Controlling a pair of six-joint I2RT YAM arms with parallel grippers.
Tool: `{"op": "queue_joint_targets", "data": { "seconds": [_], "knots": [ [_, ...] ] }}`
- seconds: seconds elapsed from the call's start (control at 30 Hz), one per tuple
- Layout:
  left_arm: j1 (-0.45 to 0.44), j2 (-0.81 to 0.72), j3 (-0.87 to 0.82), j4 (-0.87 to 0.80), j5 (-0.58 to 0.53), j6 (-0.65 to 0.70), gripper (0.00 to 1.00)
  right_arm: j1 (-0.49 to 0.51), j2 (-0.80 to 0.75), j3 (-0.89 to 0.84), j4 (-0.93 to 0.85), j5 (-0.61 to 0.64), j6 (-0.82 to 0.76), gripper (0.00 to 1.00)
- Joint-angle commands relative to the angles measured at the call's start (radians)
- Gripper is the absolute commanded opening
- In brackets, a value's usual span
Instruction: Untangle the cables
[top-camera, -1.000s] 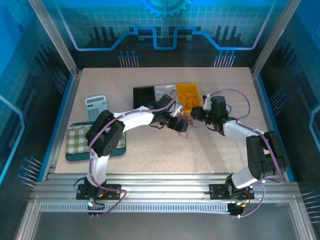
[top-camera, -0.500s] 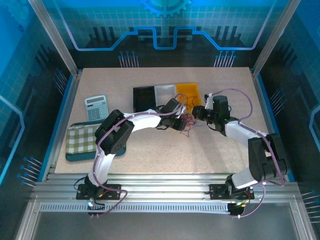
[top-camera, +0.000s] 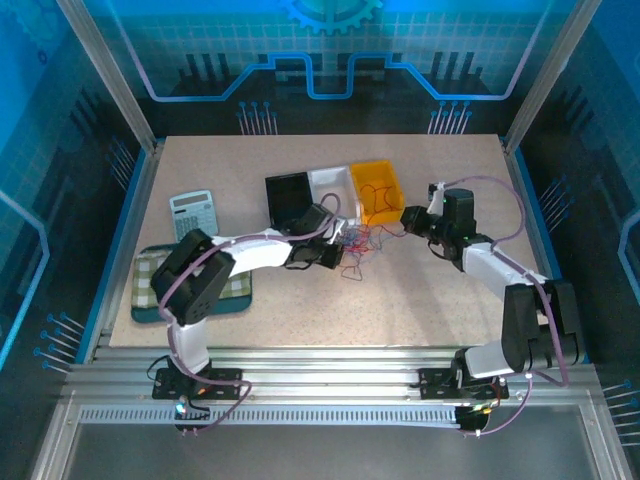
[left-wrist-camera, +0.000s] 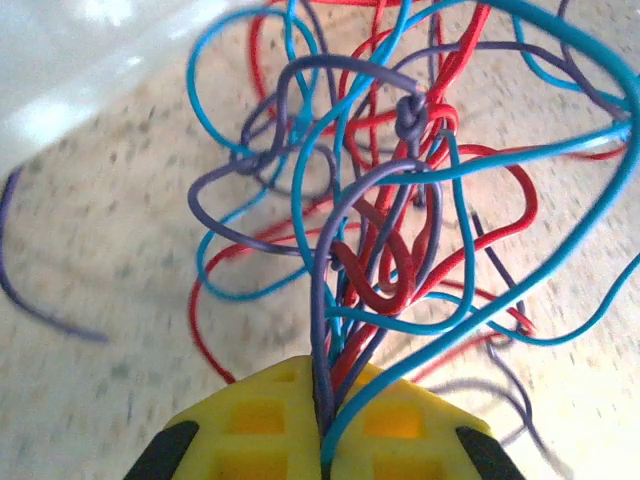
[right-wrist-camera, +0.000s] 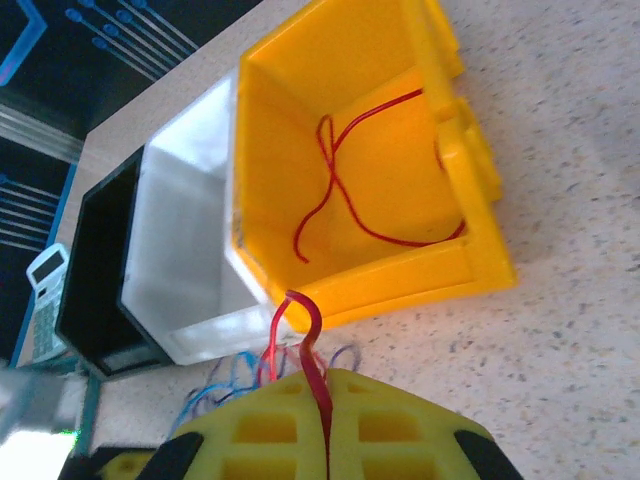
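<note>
In the view from above, the cables (top-camera: 358, 242) lie as one loose tangle of red, blue and purple strands on the table (top-camera: 430, 300). The tangle is just in front of the white bin (top-camera: 330, 182), near the middle of the table. The black bin (top-camera: 288, 192) stands to the left of the white one and the yellow bin (top-camera: 376, 190) to the right, all three in a row and touching. The left gripper (top-camera: 340, 255) is at the left edge of the tangle. The right gripper (top-camera: 408, 224) is to the right of the tangle, near the yellow bin. On the left side of the table there are a calculator (top-camera: 192, 214) and, nearer, a tray with a checked cloth (top-camera: 150, 285).

In the left wrist view, the yellow fingers (left-wrist-camera: 260, 425) are pressed together on a bundle of purple, blue and red strands. The strands rise from the fingers into a dense knot above the speckled table.

In the right wrist view, the yellow fingers (right-wrist-camera: 260, 430) are clamped on one red cable (right-wrist-camera: 320, 395). It makes a small loop just in front of the near wall of the yellow bin. Another red strand (right-wrist-camera: 330, 165) lies inside the yellow bin. Blue loops of the tangle show to the left of the fingers.
</note>
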Motion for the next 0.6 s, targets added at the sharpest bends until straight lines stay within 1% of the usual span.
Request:
{"op": "queue_joint_targets", "data": {
  "seconds": [0.0, 0.07, 0.17, 0.3, 0.37, 0.47, 0.5, 0.57],
  "knots": [
    [0.013, -0.087, -0.065, -0.072, 0.007, 0.024, 0.00, -0.022, -0.023, 0.022, 0.006, 0.031, -0.023, 0.00],
    [0.029, -0.112, -0.103, -0.087, -0.002, 0.017, 0.00, -0.032, -0.021, 0.024, 0.014, 0.047, -0.018, 0.00],
    [0.067, -0.137, -0.159, -0.118, -0.082, -0.008, 0.00, -0.059, -0.027, 0.029, 0.018, 0.064, -0.008, 0.00],
    [0.162, -0.159, -0.227, -0.152, -0.190, -0.094, 0.00, -0.091, -0.060, 0.027, 0.001, 0.094, -0.010, 0.00],
    [0.199, -0.182, -0.269, -0.126, -0.194, -0.125, 0.00, -0.102, -0.075, 0.020, -0.011, 0.105, -0.013, 0.00],
    [0.206, -0.204, -0.289, -0.107, -0.194, -0.128, 0.00, -0.106, -0.092, 0.010, -0.026, 0.122, -0.018, 0.00],
    [0.206, -0.203, -0.283, -0.118, -0.205, -0.134, 0.00, -0.105, -0.101, 0.007, -0.039, 0.148, -0.017, 0.00],
    [0.206, -0.198, -0.276, -0.137, -0.250, -0.140, 0.00, -0.108, -0.124, 0.000, -0.082, 0.241, -0.011, 0.00]
  ]
}}
